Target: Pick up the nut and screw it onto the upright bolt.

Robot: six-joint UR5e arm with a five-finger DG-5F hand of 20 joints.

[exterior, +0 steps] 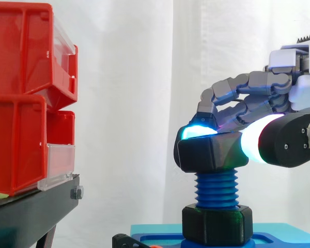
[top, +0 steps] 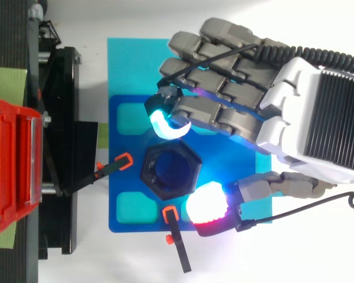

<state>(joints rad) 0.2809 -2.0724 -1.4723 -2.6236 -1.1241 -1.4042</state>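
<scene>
Hand (top: 295,118) pinches one nut (exterior: 206,152) atop one bolt (exterior: 216,188).

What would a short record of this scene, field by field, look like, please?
hand: fingers and thumb pinch the nut
nut: black, hexagonal, atop the bolt's thread
bolt: blue, upright, thread bare below the nut
black collar: round the bolt's foot
plate: blue, under the bolt
red bins: stacked on black stand, left in side view
</scene>
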